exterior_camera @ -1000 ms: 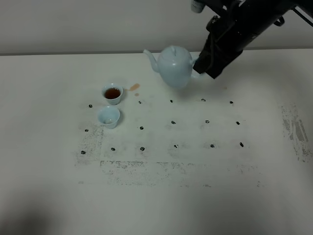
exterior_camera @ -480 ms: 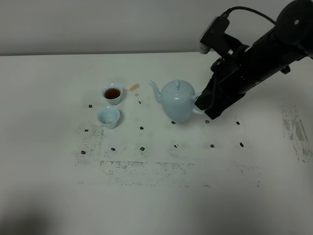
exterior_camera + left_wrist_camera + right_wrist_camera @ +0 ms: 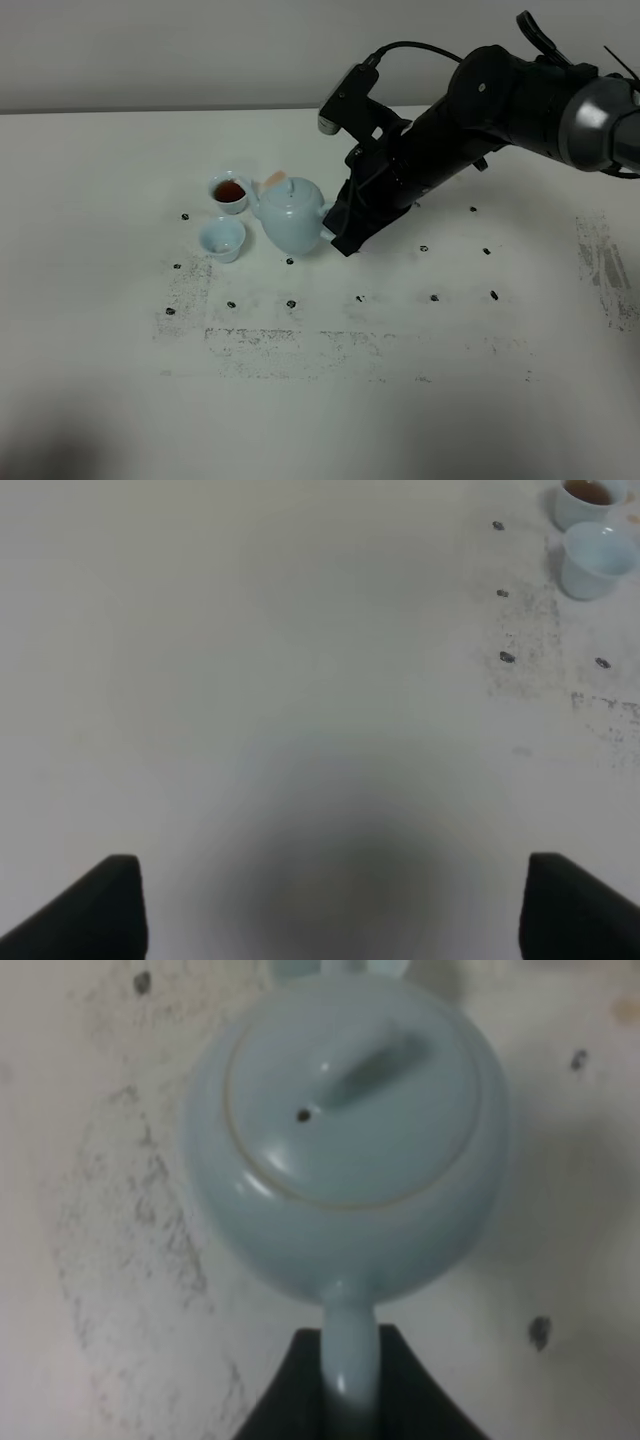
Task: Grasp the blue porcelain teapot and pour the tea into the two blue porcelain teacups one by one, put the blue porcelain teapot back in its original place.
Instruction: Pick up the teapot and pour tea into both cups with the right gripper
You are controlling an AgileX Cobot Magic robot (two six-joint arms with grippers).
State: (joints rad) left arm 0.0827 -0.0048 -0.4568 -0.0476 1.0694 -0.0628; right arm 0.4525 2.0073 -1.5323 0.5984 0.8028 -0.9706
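Teapot (image 3: 290,218) upright, clamped in right tool (image 3: 334,238).

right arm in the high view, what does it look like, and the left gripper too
The right arm is black with thick rounded links and a silvery grey band at one joint. A thin black cable loops to a small grey box near the right gripper, also black. The left gripper shows two blunt black fingertips.

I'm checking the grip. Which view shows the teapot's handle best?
Right wrist view: the teapot's handle sits close up between the dark jaws. Exterior high shows it small, partly behind the right gripper. Left wrist misses it altogether.
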